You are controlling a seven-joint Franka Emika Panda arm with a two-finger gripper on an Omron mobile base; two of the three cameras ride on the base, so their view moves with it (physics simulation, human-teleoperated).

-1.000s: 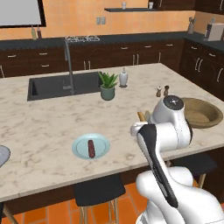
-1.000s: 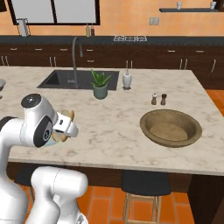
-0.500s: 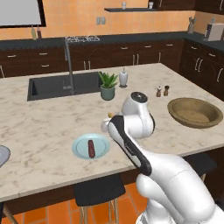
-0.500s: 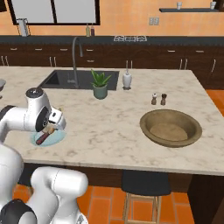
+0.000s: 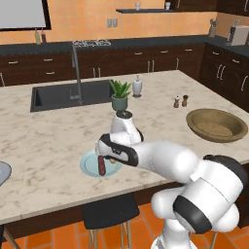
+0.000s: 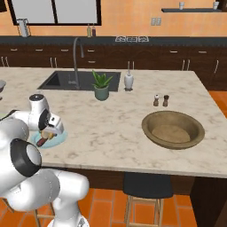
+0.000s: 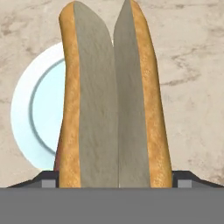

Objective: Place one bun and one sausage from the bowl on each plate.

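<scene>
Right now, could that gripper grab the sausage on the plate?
Probably not yet. The gripper hangs just over the plate and the sausage, so nothing blocks the way, but its jaws are already shut on a bun. It would have to set that down first.

No text, label, brand, number or sign can be read in any of the views. The bottles at the back wall are too small and too blurred to show any writing.
</scene>
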